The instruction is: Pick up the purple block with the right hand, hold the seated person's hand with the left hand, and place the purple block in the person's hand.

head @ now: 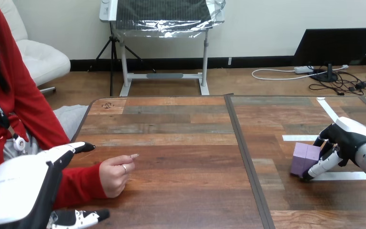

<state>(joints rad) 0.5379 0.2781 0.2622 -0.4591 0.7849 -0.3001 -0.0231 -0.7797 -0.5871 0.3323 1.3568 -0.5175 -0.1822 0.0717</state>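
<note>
Nearest, the left hand (25, 191) is released: its straight fingers lie above and below the person's red sleeve (78, 183). Just beyond, the person's hand (116, 174) rests loosely curled on the wooden tabletop (181, 157). Well apart, at the tabletop's right side, the right hand (345, 142) grasps the small purple block (303, 157).
</note>
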